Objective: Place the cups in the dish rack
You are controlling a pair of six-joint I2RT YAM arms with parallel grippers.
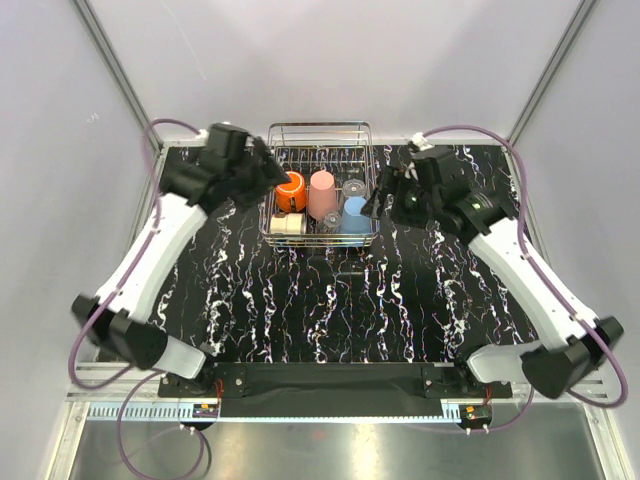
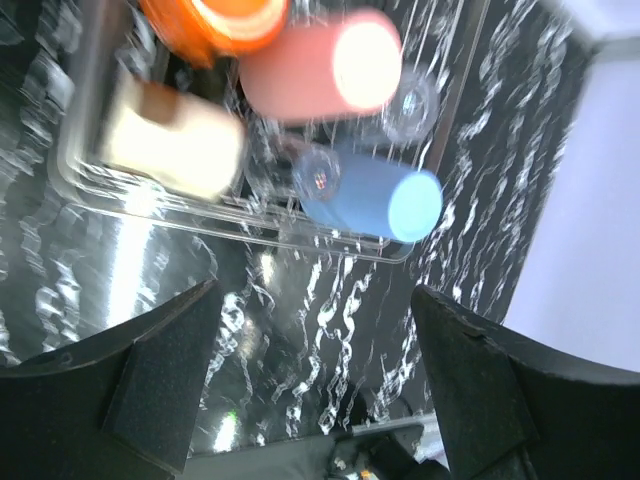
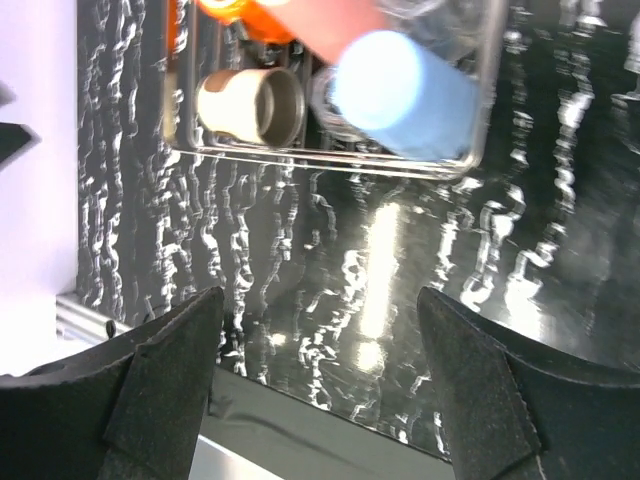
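Cups are sitting together inside the dish rack (image 1: 320, 127), which is standing at the far middle of the black marbled table (image 1: 320, 300). Within the rack, the orange mug (image 1: 291, 190) is sitting at the left, the salmon-pink tumbler (image 1: 322, 193) is sitting in the middle, and the light blue cup (image 1: 355, 214) is occupying the near right corner. The beige cup (image 1: 286, 224) is lying on its side in the near left corner, its mouth turned toward the blue one. One clear glass (image 1: 353, 187) is sitting just right of the tumbler, and a second clear glass (image 1: 331, 220) is sitting between the beige and blue cups.

The left gripper (image 1: 270, 176) is hovering just beside the rack's left side, nearest the orange mug. Its jaws are standing wide apart and gripping nothing. In the left wrist view only marbled table is showing between its fingers (image 2: 165, 385), and the rack is lying beyond the fingertips.

The right gripper (image 1: 378, 196) is hovering just beside the rack's right side, nearest the blue cup. It too is gaping wide and carrying nothing. Its fingers (image 3: 170, 370) are framing bare table, with the rack's near rim beyond them.

A pale ruled strip (image 1: 300, 412) is running along the near edge, and its marks are too small to read.
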